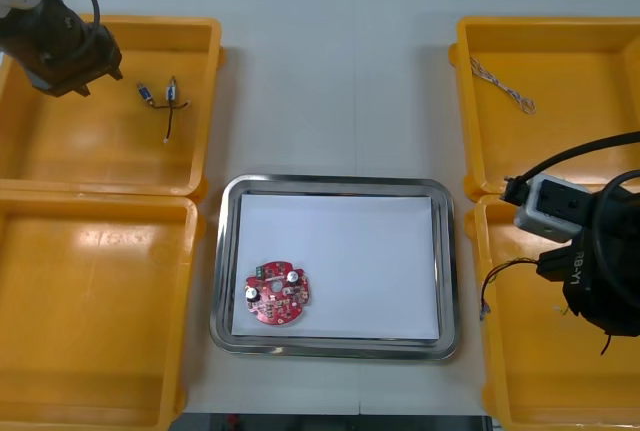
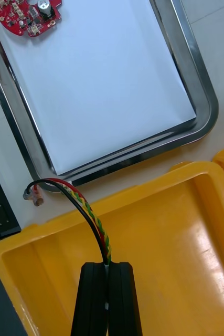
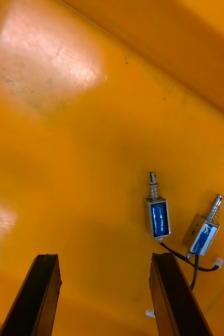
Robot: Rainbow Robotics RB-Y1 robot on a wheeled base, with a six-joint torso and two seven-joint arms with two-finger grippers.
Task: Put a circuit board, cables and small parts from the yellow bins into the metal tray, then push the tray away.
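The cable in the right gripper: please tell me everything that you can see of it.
The cable is a thin twist of red, yellow and black wires. The right gripper is shut on one end, over the nearer yellow bin on the right. From the fingers it bends across the bin's wall toward the metal tray. Near the free end the wires part and end in a small plug beside the tray's rim.

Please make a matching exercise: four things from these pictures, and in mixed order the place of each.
1. circuit board
2. red and yellow cable
3. small metal parts
4. blue and white cable

a. far right yellow bin
b. metal tray
c. between the fingers of the shut right gripper
d. far left yellow bin, before the open left gripper

Pairs: 1-b, 2-c, 3-d, 4-a.
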